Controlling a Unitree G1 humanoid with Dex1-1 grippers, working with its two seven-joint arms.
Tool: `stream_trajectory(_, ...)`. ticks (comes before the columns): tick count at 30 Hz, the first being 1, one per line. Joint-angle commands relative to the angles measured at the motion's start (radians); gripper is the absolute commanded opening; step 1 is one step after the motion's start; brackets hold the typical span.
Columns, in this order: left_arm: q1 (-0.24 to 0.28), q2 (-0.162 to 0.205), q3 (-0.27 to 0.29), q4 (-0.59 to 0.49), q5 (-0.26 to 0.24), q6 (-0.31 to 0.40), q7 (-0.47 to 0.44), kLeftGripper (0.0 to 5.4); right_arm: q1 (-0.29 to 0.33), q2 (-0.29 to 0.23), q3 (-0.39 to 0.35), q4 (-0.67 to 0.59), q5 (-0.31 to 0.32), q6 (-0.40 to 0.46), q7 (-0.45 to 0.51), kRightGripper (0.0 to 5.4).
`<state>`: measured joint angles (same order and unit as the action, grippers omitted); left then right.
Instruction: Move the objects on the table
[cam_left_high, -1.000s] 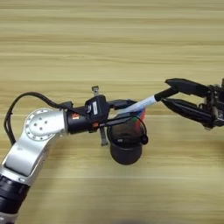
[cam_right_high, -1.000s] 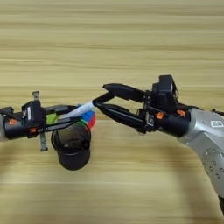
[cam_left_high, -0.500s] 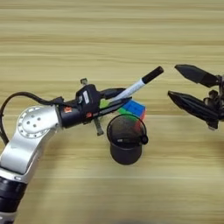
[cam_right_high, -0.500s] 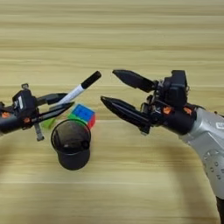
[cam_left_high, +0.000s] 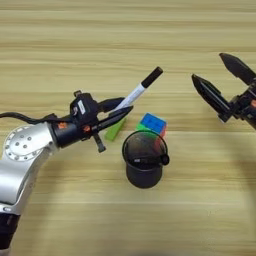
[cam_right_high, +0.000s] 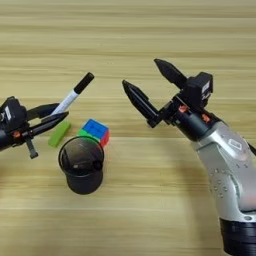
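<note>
On the light wood-grain tabletop (cam_left_high: 60, 40), the left gripper (cam_left_high: 121, 109) pinches the marker (cam_left_high: 136, 92), while the right gripper (cam_right_high: 147, 85) is spread wide.

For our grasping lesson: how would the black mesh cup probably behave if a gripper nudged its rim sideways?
The black mesh cup stands upright and holds only a black pen-like object, so it is probably light and would slide or tip easily. The puzzle cube close behind might stop it if pushed that way. Being round, it would likely roll once down.

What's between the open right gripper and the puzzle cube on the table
Nothing: in the right eye view the stretch between the right gripper and the puzzle cube is bare table. The marker sits in the left gripper, further left.
</note>
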<state>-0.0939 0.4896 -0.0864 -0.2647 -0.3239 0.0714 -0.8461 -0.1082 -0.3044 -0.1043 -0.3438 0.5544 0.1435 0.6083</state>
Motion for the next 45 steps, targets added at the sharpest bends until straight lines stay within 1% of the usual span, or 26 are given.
stream_trajectory(1, 0.001, 0.022, 0.011, -0.007, -0.002, 0.019, -0.004, 0.69, -0.02, 0.043, -0.003, 0.058, -0.104, -0.088, -0.082, 5.4)
stream_trajectory(3, 0.003, 0.028, 0.014, -0.009, -0.001, 0.029, -0.003, 0.69, -0.024, 0.06, -0.015, 0.085, -0.132, -0.113, -0.125, 5.4)
stream_trajectory(7, 0.008, 0.036, 0.023, -0.015, -0.005, 0.06, 0.005, 0.69, -0.03, 0.085, -0.035, 0.139, -0.223, -0.182, -0.219, 5.4)
stream_trajectory(11, 0.01, 0.043, 0.034, -0.017, -0.003, 0.088, 0.019, 0.69, -0.023, 0.114, -0.047, 0.185, -0.313, -0.259, -0.316, 5.4)
stream_trajectory(13, 0.01, 0.046, 0.04, -0.016, -0.004, 0.104, 0.026, 0.69, -0.018, 0.127, -0.052, 0.207, -0.347, -0.29, -0.359, 5.4)
stream_trajectory(17, 0.014, 0.055, 0.044, -0.011, 0.002, 0.139, 0.035, 0.69, -0.009, 0.136, -0.059, 0.266, -0.424, -0.366, -0.425, 5.4)
stream_trajectory(21, 0.03, 0.059, 0.052, -0.018, -0.01, 0.174, 0.038, 0.69, -0.001, 0.148, -0.071, 0.309, -0.429, -0.402, -0.457, 5.4)
stream_trajectory(23, 0.04, 0.06, 0.059, -0.022, -0.022, 0.2, 0.04, 0.69, 0.002, 0.146, -0.071, 0.329, -0.438, -0.423, -0.463, 5.4)
stream_trajectory(27, 0.061, 0.069, 0.071, -0.021, -0.027, 0.242, 0.04, 0.69, 0.0, 0.143, -0.072, 0.368, -0.451, -0.458, -0.473, 5.4)
stream_trajectory(30, 0.09, 0.091, 0.078, -0.02, -0.024, 0.266, 0.031, 0.69, -0.005, 0.142, -0.073, 0.408, -0.455, -0.484, -0.479, 5.4)
stream_trajectory(34, 0.118, 0.11, 0.107, -0.022, -0.053, 0.303, 0.024, 0.69, -0.007, 0.148, -0.066, 0.455, -0.463, -0.512, -0.482, 5.4)
stream_trajectory(36, 0.131, 0.118, 0.115, -0.019, -0.056, 0.313, 0.021, 0.69, -0.008, 0.151, -0.064, 0.472, -0.462, -0.512, -0.484, 5.4)
stream_trajectory(39, 0.148, 0.119, 0.113, -0.01, -0.049, 0.324, 0.02, 0.69, -0.009, 0.153, -0.059, 0.498, -0.465, -0.518, -0.487, 5.4)
stream_trajectory(45, 0.174, 0.125, 0.084, -0.007, -0.028, 0.343, 0.02, 0.69, -0.01, 0.15, -0.056, 0.528, -0.468, -0.532, -0.494, 5.4)
